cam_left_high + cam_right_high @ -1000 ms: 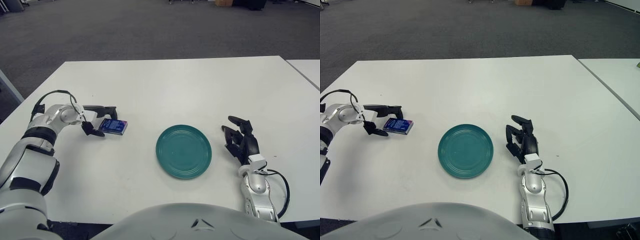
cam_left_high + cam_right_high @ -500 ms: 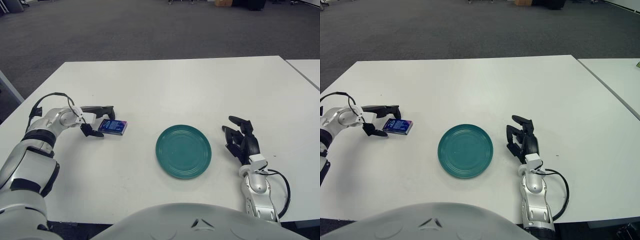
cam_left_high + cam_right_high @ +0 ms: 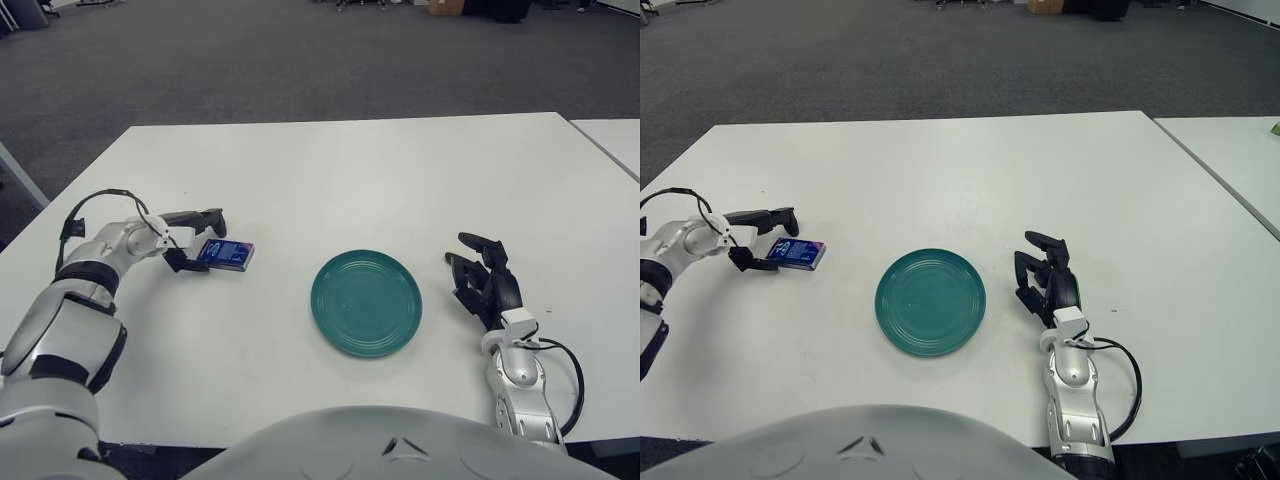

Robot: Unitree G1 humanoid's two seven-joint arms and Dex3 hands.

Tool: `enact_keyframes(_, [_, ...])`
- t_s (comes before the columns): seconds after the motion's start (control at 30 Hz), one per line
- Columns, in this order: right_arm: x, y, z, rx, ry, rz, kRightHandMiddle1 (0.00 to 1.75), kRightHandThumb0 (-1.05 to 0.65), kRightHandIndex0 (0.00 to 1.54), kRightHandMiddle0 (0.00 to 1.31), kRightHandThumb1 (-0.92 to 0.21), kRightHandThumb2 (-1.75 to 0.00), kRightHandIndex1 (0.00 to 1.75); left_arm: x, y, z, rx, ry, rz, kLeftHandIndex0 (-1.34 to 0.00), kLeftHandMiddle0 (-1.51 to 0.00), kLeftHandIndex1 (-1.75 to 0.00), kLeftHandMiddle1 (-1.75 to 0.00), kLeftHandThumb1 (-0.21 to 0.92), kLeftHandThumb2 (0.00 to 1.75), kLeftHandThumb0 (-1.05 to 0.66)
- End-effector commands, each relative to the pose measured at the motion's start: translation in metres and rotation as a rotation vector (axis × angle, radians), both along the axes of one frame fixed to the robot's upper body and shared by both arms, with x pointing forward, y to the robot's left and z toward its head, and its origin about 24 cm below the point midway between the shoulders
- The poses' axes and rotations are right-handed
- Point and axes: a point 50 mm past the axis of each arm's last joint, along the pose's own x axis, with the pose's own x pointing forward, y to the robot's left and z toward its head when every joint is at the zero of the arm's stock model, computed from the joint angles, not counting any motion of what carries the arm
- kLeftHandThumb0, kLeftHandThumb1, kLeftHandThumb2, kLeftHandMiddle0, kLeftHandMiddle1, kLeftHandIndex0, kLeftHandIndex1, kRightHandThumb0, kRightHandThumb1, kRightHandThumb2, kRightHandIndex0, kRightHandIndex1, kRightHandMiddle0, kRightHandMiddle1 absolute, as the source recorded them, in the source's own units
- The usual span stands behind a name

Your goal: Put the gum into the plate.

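Note:
The gum (image 3: 227, 253) is a flat blue pack lying on the white table (image 3: 330, 180), left of a round teal plate (image 3: 366, 302) that has nothing on it. My left hand (image 3: 203, 241) is at the pack's left end, low over the table. Its long fingers (image 3: 200, 216) reach along the pack's far side and its thumb (image 3: 186, 264) sits at the near left corner, spread and not clamped on the pack. My right hand (image 3: 483, 280) rests on the table right of the plate, with relaxed fingers that hold nothing.
A second white table (image 3: 615, 135) adjoins at the far right, across a narrow gap. Grey carpet floor lies beyond the table's far edge. The gum and the plate are about a hand's width apart.
My left wrist has drawn slightly to the left and the fingers have shifted a little around the pack. The gum, the plate and my right hand have stayed where they were.

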Motion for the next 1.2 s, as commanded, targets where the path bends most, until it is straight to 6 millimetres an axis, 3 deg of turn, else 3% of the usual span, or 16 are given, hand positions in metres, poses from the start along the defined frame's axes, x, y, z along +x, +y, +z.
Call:
enact_keyframes(0.0, [-0.017, -0.002, -0.028, 0.027, 0.178, -0.022, 1.05, -0.64, 0.42, 0.01, -0.92, -0.61, 0.53, -0.023, 0.001, -0.03, 0.061, 0.134, -0.014, -0.08, -0.3, -1.73, -1.52, 0.41, 0.95, -0.37])
enact_keyframes(0.03, [-0.016, -0.002, -0.028, 0.026, 0.178, -0.02, 1.05, -0.64, 0.42, 0.01, -0.92, -0.62, 0.53, -0.024, 0.001, -0.032, 0.066, 0.113, -0.012, -0.15, -0.4, -1.73, -1.5, 0.46, 0.95, -0.24])
enact_keyframes(0.07, [-0.016, -0.002, -0.027, 0.025, 0.178, -0.019, 1.05, -0.64, 0.41, 0.01, -0.92, -0.62, 0.52, -0.025, 0.0, -0.034, 0.071, 0.098, -0.01, -0.24, -0.51, -1.74, -1.54, 0.4, 1.08, -0.15])
enact_keyframes(0.23, [-0.014, -0.001, -0.027, 0.024, 0.178, -0.017, 1.05, -0.65, 0.4, 0.01, -0.92, -0.63, 0.51, -0.034, -0.002, -0.049, 0.094, -0.005, 0.023, -0.39, -0.69, -1.75, -1.63, 0.26, 1.33, -0.03])
enact_keyframes(0.47, [-0.011, -0.001, -0.027, 0.028, 0.176, -0.018, 1.05, -0.65, 0.42, 0.01, -0.92, -0.63, 0.51, -0.038, -0.002, -0.054, 0.134, -0.103, 0.027, -0.43, -0.71, -1.75, -1.73, 0.22, 1.44, -0.01])
enact_keyframes(0.97, [-0.006, 0.0, -0.027, 0.035, 0.168, -0.018, 1.06, -0.66, 0.43, 0.03, -0.92, -0.63, 0.51, -0.033, 0.004, -0.045, 0.101, -0.186, 0.072, -0.58, -0.81, -1.74, -1.75, 0.05, 1.63, -0.01])
enact_keyframes(1.17, [-0.004, -0.001, -0.028, 0.039, 0.161, -0.017, 1.07, -0.66, 0.43, 0.04, -0.92, -0.64, 0.51, -0.025, 0.011, -0.018, 0.017, -0.234, 0.072, -0.55, -0.77, -1.75, -1.71, 0.1, 1.56, -0.01])
